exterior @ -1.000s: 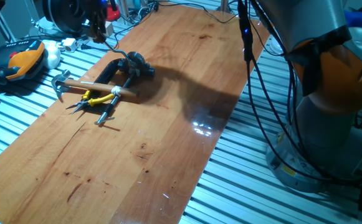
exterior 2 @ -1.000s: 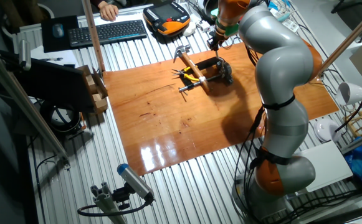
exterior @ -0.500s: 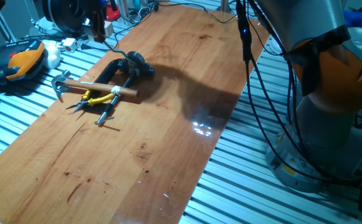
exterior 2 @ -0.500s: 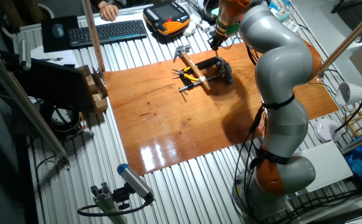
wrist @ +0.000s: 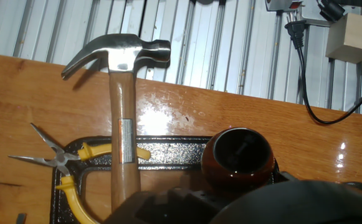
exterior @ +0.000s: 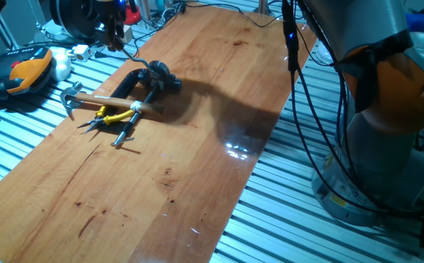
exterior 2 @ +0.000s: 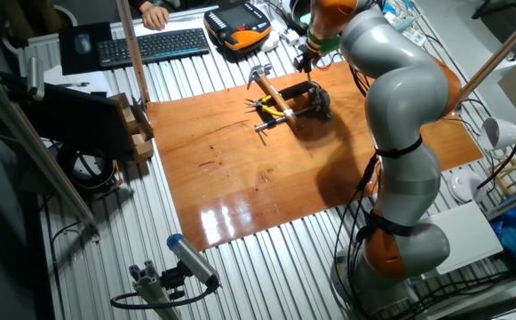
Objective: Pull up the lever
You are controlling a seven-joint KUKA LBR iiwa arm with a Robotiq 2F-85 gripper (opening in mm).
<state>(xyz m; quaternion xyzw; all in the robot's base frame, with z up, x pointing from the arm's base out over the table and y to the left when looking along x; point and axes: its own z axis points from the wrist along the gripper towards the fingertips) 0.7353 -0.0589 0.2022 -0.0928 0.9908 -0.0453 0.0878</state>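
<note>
The lever shows best in the hand view as a dark reddish-brown round knob [wrist: 237, 157], seen almost end-on over a black frame [wrist: 168, 146]. In one fixed view the lever [exterior: 158, 73] sits at the end of that black frame [exterior: 128, 82] on the wooden table. My gripper [exterior: 113, 35] hangs above the table's far edge, at the lever's upper end. In the other fixed view the gripper [exterior 2: 303, 61] is also at the lever's upper end. Its fingers are too dark and small to read. A dark blur [wrist: 280, 202] fills the bottom of the hand view.
A hammer [exterior: 109, 101] with a pale wooden shaft lies across the black frame, head [wrist: 118, 52] near the table edge. Yellow pliers [exterior: 108, 115] lie under it. A teach pendant [exterior: 29, 69], cables [wrist: 311, 74] and a wooden block [wrist: 354, 37] sit beyond the table edge.
The arm's cable sways slightly. The gripper stays in about the same place above the table's far edge. The tools have not moved.
</note>
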